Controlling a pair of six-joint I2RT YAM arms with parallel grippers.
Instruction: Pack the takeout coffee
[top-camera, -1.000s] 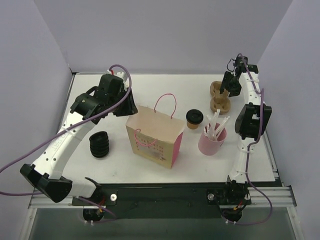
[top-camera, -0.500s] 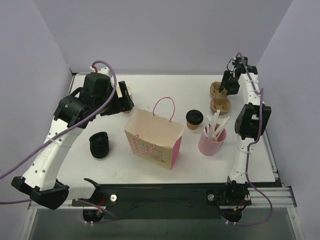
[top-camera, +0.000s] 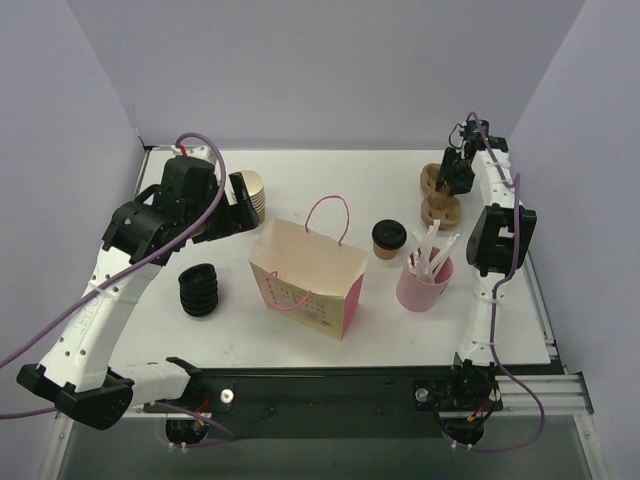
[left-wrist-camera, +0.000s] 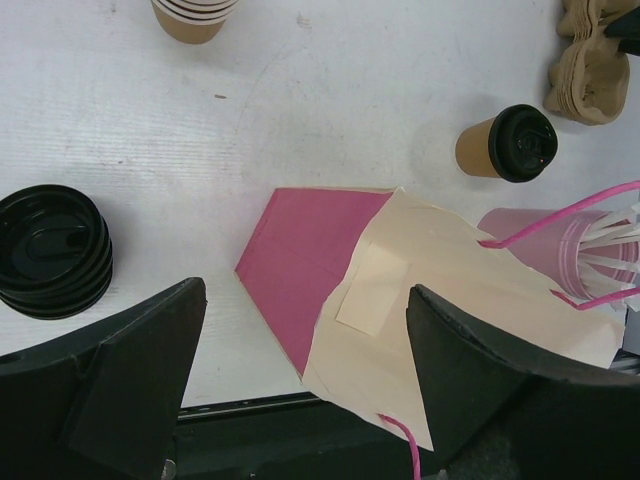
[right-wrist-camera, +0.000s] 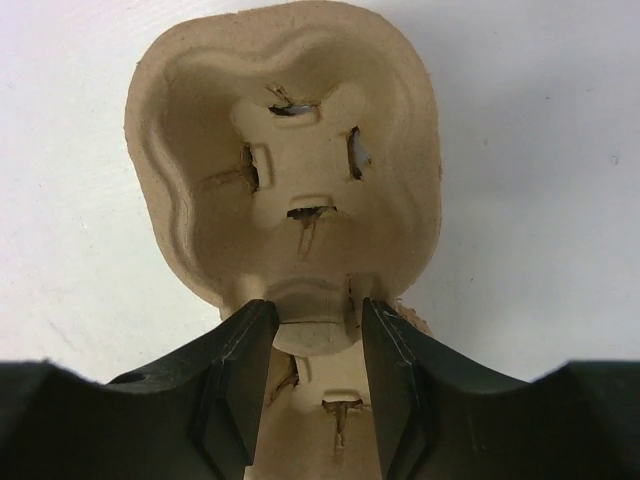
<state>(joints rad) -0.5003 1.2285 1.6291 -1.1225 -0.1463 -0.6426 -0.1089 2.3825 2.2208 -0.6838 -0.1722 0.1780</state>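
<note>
Overhead first: the takeout coffee is standing on the table, just right of the paper bag and just beside the pink cup of straws. It is not packed yet. The left gripper is hanging wide open near the stack of paper cups, holding nothing. The right gripper is reaching down onto the cup carrier at the far right.

From the left wrist, the left gripper's jaws are spreading wide above the bag, with the black lids to one side and the coffee beyond. This arm is probably best kept off the bag's pink handles.

From the right wrist, the right gripper is standing narrow, its fingers pressing on either side of the carrier's waist. The step looks like taking hold of the carrier. Doing it well likely means keeping the pinch centred on that thin ridge, squeezing gently so the pulp is not crushing, and lifting level without tilting.
</note>
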